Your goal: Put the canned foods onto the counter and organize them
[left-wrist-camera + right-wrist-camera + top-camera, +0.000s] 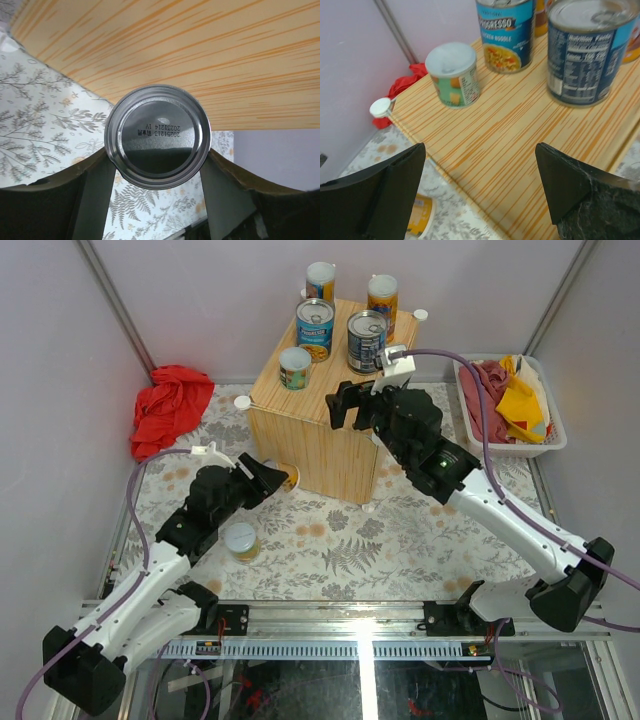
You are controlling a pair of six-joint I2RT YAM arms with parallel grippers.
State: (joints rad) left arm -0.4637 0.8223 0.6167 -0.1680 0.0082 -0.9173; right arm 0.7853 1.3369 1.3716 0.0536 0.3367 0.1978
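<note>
Five canned foods stand on the counter (320, 445): two tall orange-blue ones (320, 282) (382, 295), two wide blue ones (314, 328) (366, 340) and a short green one (294, 368). Another short can (241, 542) stands on the floral mat. My left gripper (283, 478) is shut on a yellow-labelled can (291, 477), held on its side against the counter's front wall; its silver end (157, 136) sits between the fingers. My right gripper (352, 410) hangs open and holds nothing over the counter's near top (520, 135), short of the green can (454, 74).
A red cloth (170, 405) lies at the left wall. A white basket (555, 435) of cloths stands at the right. White round caps (381, 107) stick out at the counter's corners. The metal rail of the table edge (360, 625) runs along the near side.
</note>
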